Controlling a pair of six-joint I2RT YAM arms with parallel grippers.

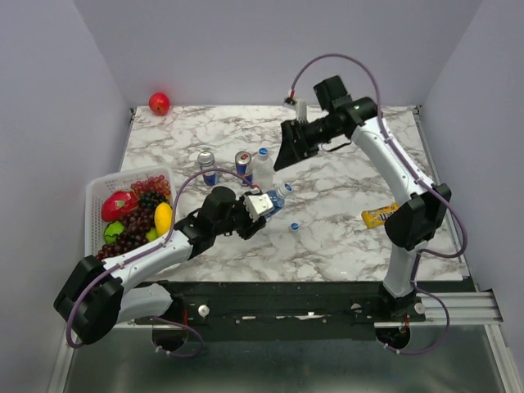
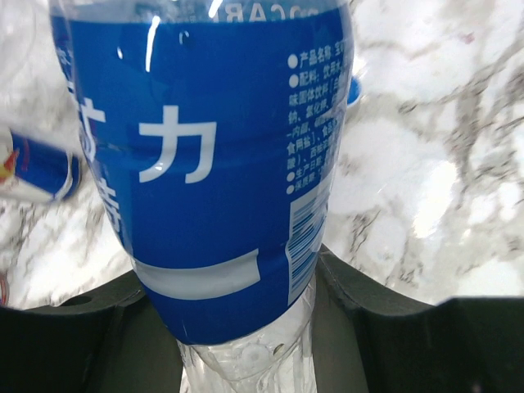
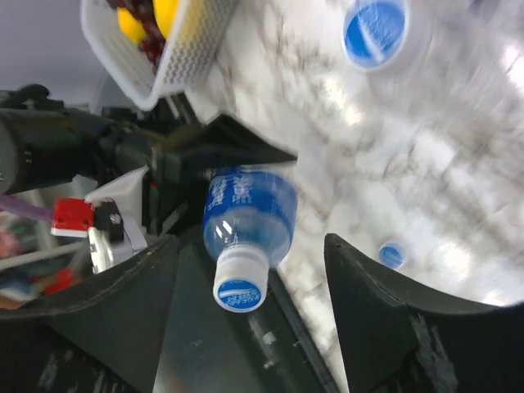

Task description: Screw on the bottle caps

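Observation:
My left gripper point(image 1: 255, 205) is shut on a clear bottle with a blue label point(image 1: 270, 199), which it holds tilted over the table with the neck pointing right. The label point(image 2: 205, 164) fills the left wrist view, and the jaws press on the clear base. A white cap with a blue top point(image 3: 240, 291) sits on the bottle's neck. My right gripper point(image 1: 285, 160) hangs just behind it, open. Its fingers point(image 3: 385, 319) stand wide on both sides of the cap without touching it. A second bottle point(image 1: 262, 172) stands upright with a blue cap point(image 1: 263, 152). A loose blue cap point(image 1: 294, 226) lies on the marble.
Two blue-and-silver cans point(image 1: 207, 168) point(image 1: 243, 164) stand left of the upright bottle. A white basket point(image 1: 97, 196) of fruit sits at the left edge. A red apple point(image 1: 159, 103) is at the far left corner. A yellow snack packet point(image 1: 381, 215) lies on the right.

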